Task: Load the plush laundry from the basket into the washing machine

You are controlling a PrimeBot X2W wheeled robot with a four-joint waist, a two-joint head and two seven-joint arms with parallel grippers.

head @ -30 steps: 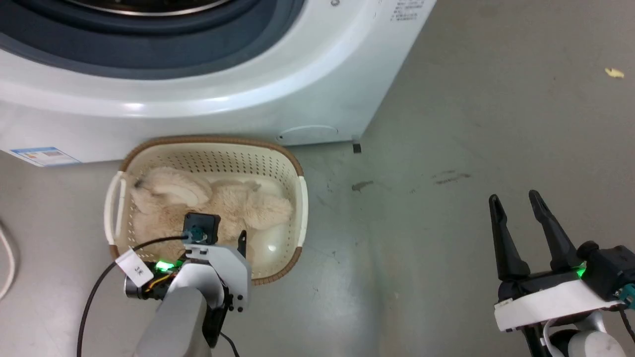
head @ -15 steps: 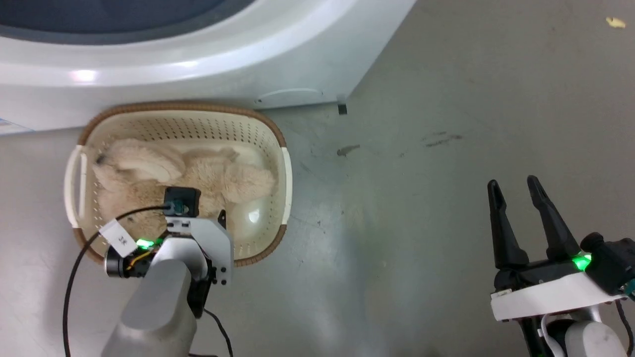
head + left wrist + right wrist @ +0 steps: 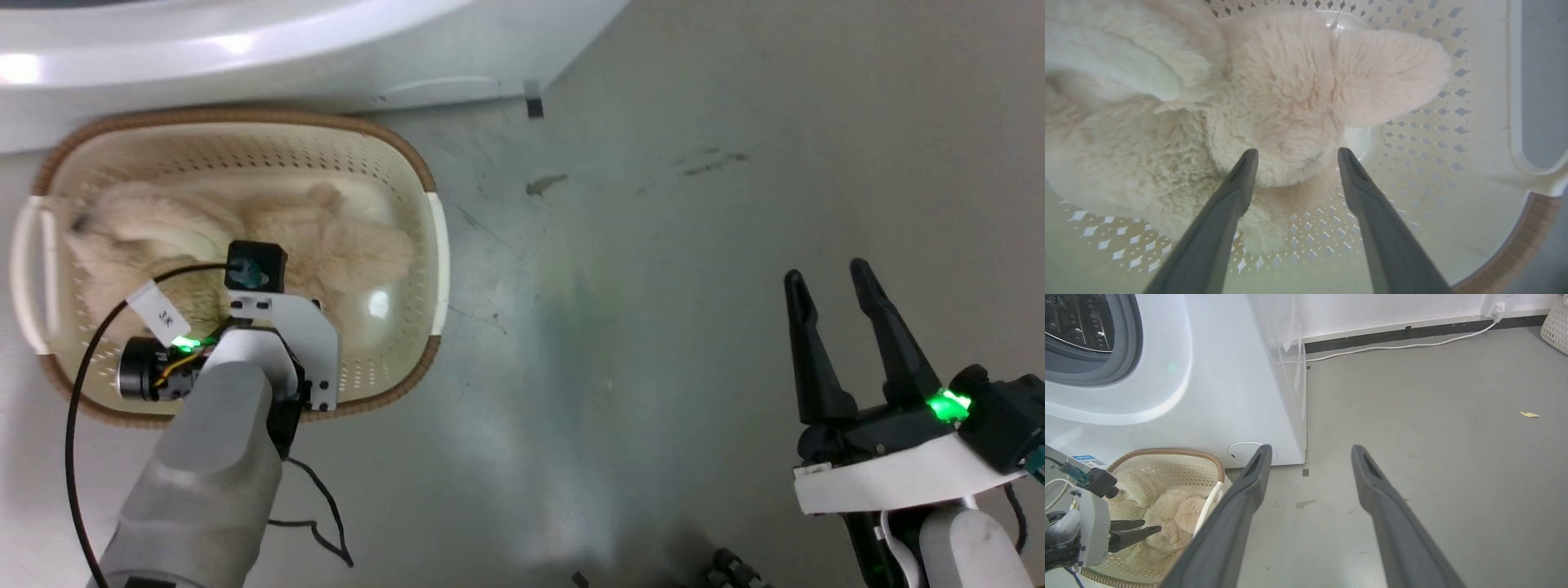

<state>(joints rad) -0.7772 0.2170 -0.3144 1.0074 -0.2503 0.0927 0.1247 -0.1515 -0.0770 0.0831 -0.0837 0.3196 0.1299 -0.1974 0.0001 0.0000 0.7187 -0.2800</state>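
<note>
Two grippers, both spread: left gripper (image 3: 1296, 152) reaches into the basket (image 3: 439, 253) at upper left, fingertips (image 3: 1246, 161) flanking the teddy bear (image 3: 1274, 81) lying there below the washing machine (image 3: 245, 49); right gripper (image 3: 824, 272) hovers lower right.

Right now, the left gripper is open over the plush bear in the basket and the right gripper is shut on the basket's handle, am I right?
Not quite: the head view shows the right gripper open and empty over the floor, apart from the basket. The left gripper is indeed open over the plush bear.
</note>
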